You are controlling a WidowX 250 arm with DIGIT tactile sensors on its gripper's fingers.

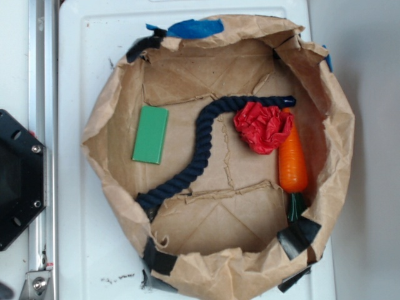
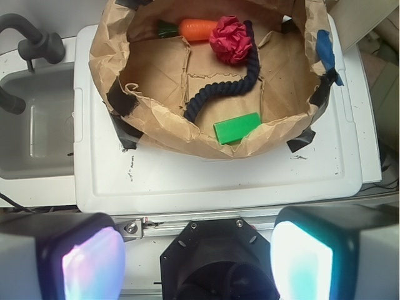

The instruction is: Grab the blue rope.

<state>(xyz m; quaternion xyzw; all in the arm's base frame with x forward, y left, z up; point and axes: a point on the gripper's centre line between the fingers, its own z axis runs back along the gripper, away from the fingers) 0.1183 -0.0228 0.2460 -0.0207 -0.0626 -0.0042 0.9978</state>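
Fingers (image 2: 197, 256) apart; navy twisted blue rope (image 1: 200, 150) curving.

Blue rope (image 1: 201, 150): dark navy, twisted-strand pattern, glossy darker tip.
Carrot (image 1: 292, 164): bright orange body, dark green stem end.
Crumpled paper ball (image 1: 262, 127): vivid red, creased all over.
Block (image 1: 150, 134): flat, plain mid-green; brighter green in the wrist view.
Paper bag tray (image 1: 112, 112): kraft brown, wrinkled, with paler fold lines across the floor.
Tape patches: black (image 1: 299, 237) at the rim corners, bright blue (image 1: 195, 27) at the top rim.
Worktop (image 1: 81, 250): white, with small dark specks.
Sink (image 2: 31, 131): pale grey, with a dark grey tap.
Hand (image 2: 197, 259): black housing; finger pads (image 2: 92, 265) glow pale white with pink, violet and teal tints.
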